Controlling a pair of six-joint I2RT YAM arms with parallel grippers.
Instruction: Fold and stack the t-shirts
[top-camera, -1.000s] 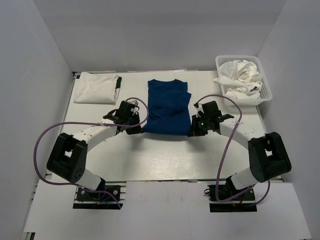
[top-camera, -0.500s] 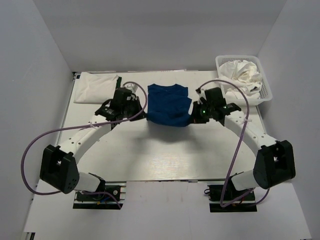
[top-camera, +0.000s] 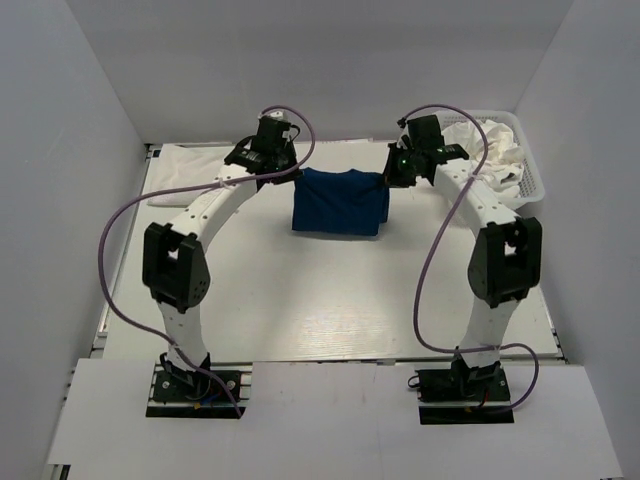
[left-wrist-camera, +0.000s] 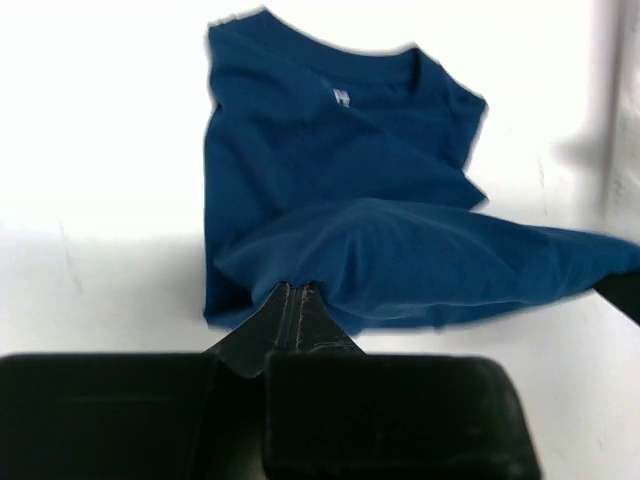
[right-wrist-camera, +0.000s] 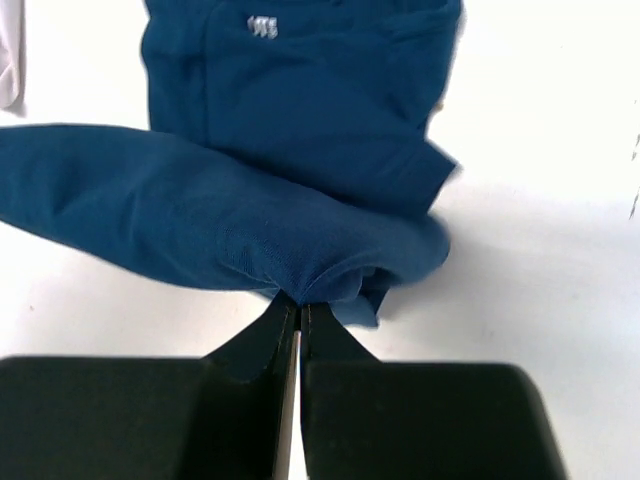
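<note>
Table rear: left tool, right tool pinch t-shirt hem.

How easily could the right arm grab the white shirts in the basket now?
Probably not yet: the right gripper is shut on the blue shirt, sharing it with the left gripper. The basket sits close beside it.
</note>
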